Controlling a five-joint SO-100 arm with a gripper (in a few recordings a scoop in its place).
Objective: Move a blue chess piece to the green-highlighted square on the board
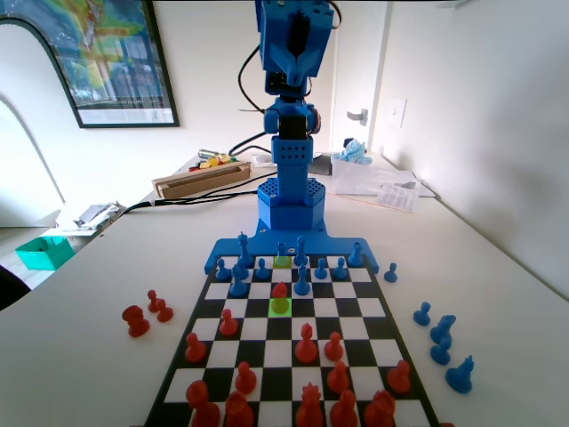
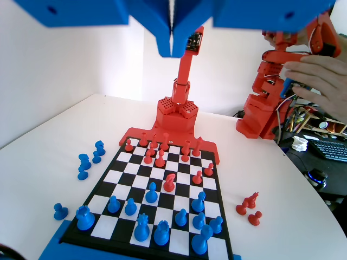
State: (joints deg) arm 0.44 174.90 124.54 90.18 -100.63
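I see the tool (image 2: 172,46) raised high over the board (image 1: 382,313), its two jaws pressed together with nothing between them. In the wrist view a blue chess piece (image 2: 152,193) stands upright, long axis vertical, round head up, on a square ahead of the other blue pieces, just near-left of a red piece (image 2: 169,183). The fixed view adds the colour marks: the green-highlighted square (image 1: 280,307) lies mid-board, with a red piece (image 1: 280,290) at its far edge, and a duller yellow-green square (image 1: 283,261) lies further back among the blue pieces. Captured pieces stand on the table (image 1: 80,356) on both sides.
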